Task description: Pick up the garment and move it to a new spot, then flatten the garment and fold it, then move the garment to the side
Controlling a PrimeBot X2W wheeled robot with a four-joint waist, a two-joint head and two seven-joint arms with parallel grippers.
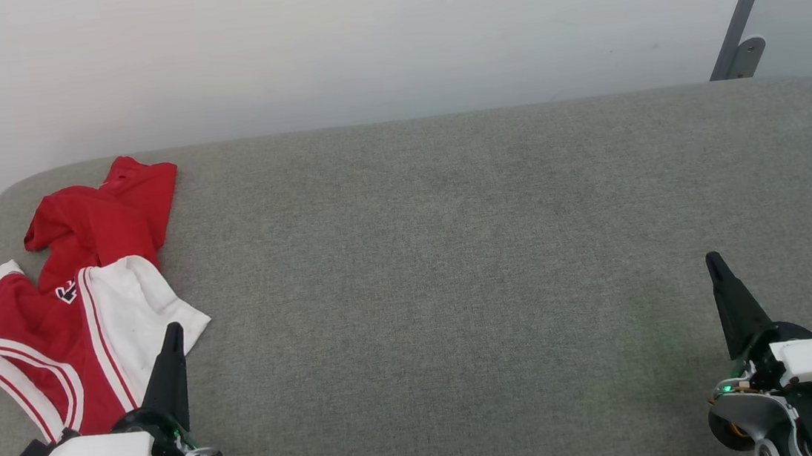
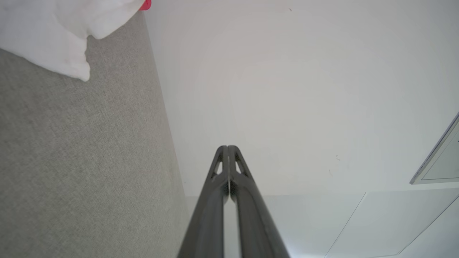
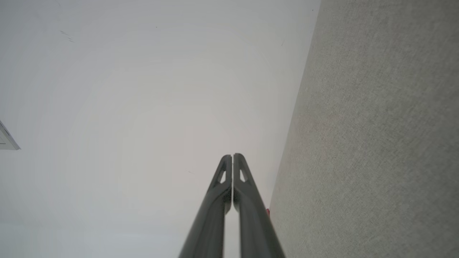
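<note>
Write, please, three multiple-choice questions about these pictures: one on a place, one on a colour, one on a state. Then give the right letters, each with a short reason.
1. Where on the grey fabric-covered surface does the crumpled red cloth jersey shirt with white sleeves lie?
A) at its left part
B) in its middle
C) at its right part

2. What colour is the sleeve nearest the left hand?
A) blue
B) white
C) black

3. How do the two long dark fingers of the right hand stand?
A) wide open
B) shut on cloth
C) shut, holding nothing

Answers:
1 A: in the head view the shirt lies bunched at the left side.
2 B: white cloth lies around the tip of the left hand.
3 C: in the right wrist view the fingers meet, with nothing between them.
</note>
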